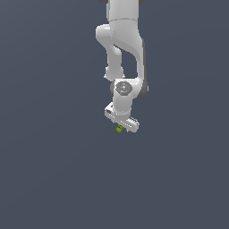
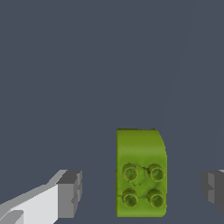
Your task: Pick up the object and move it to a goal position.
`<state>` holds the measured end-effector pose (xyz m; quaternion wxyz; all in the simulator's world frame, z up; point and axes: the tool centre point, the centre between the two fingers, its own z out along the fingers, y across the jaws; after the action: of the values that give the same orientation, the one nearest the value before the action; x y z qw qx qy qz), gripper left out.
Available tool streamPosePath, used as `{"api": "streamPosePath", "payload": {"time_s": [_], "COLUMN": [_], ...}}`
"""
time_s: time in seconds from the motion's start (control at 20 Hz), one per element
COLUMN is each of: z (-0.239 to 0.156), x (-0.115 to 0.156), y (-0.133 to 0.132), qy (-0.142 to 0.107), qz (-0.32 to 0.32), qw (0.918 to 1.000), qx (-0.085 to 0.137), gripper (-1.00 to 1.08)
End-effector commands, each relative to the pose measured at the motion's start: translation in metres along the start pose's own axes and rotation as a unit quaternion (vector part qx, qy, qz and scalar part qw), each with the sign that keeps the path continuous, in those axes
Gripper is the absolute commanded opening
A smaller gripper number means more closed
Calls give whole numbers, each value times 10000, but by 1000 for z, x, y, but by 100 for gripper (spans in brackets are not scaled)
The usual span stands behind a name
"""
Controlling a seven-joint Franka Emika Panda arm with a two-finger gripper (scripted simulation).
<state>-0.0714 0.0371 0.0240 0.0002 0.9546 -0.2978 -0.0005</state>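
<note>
We see the block (image 2: 141,173) best in the wrist view: a lime-green piece with a flat top, one corner rounded off, and four round studs set in a square on one half of it. The studs are a darker, olive green, with thin dark lines between them. The other half of the top is plain.

It lies between the two fingers (image 2: 70,194) of the gripper (image 2: 142,192), with grey floor showing on both sides of it. Neither pad touches it. It sits about midway between the two fingers. The jaws are spread wide and grasp nothing.

In the exterior view the block (image 1: 119,129) is a tiny green speck just under the gripper (image 1: 122,124), peeking out beneath its lower edge. It lies near the middle of the scene. We cannot tell from this view whether it rests on the floor (image 1: 53,179) or hangs just above it.

Farther back, the arm (image 1: 123,49) comes down from the top of the exterior view, white, with a grey round joint above the hand. The hand is tilted, its exterior view's right end lower.

We see no containers on the floor.
</note>
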Motion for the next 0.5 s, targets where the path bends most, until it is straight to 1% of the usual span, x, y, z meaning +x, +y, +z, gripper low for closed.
{"api": "streamPosePath", "payload": {"time_s": [0.0,0.2,0.25,0.45], "z": [8,12,12,12], "x": [0,1,1,1], "y": [0,-1,-1,-1], "qy": [4,4,4,4], "qz": [2,6,6,6], "qw": [10000,10000,10000,10000], "qx": [3,4,4,4], "gripper": [100,100,-100,-100]}}
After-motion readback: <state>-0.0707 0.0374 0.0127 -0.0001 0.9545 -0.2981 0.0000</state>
